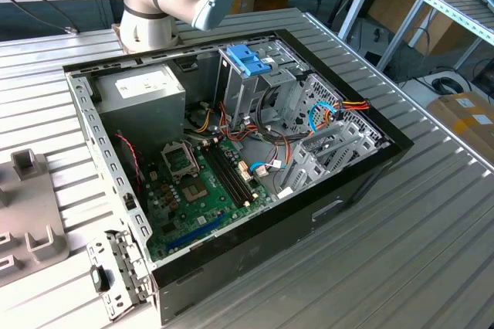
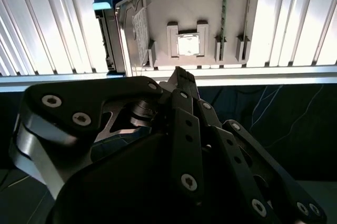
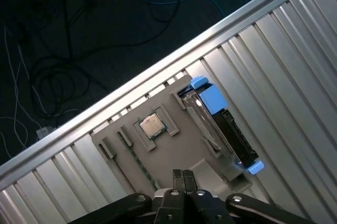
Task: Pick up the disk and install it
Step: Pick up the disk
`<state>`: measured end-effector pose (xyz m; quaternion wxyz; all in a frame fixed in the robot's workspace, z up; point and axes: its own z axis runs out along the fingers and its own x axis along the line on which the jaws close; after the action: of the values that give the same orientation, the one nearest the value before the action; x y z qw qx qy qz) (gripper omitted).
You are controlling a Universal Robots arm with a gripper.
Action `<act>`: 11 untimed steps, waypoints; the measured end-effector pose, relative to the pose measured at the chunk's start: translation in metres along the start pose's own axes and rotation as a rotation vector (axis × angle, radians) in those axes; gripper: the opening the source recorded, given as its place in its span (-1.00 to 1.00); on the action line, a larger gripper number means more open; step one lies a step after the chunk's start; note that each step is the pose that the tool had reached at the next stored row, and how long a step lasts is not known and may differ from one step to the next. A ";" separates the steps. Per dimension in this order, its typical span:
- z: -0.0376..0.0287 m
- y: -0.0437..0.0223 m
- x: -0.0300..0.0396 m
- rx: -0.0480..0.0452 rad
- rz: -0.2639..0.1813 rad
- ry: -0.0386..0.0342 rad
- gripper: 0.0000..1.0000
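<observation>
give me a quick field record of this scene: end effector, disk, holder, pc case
end effector: fingers together, holding nothing, over the grey holder, apart from the disk
disk: standing on edge in the holder, blue frame on, not yet picked up
chip: seated in a holder pocket beside the disk
computer case: open on the slatted table, motherboard exposed

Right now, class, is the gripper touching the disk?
Apart. In the first wrist view the shut gripper hangs over the grey tray, with bare tray between its tips and the disk, which stands on edge.
</observation>
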<state>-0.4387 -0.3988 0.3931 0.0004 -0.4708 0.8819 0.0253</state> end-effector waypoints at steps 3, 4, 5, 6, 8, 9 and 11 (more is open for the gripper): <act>0.0000 0.0000 0.0000 -0.0003 -0.011 0.0005 -0.80; 0.0000 0.0000 0.0000 -0.0004 -0.014 0.0006 -0.80; 0.0000 0.0000 0.0000 -0.0005 -0.020 0.0009 -0.80; 0.0000 0.0000 0.0000 -0.0006 -0.022 0.0010 -0.80; 0.0000 0.0000 0.0000 -0.0007 -0.029 0.0013 -0.80; 0.0000 0.0000 0.0000 -0.0007 -0.032 0.0014 -0.80; 0.0000 0.0000 0.0000 -0.0010 -0.039 0.0017 -0.80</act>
<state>-0.4388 -0.3987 0.3931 -0.0001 -0.4881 0.8724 0.0253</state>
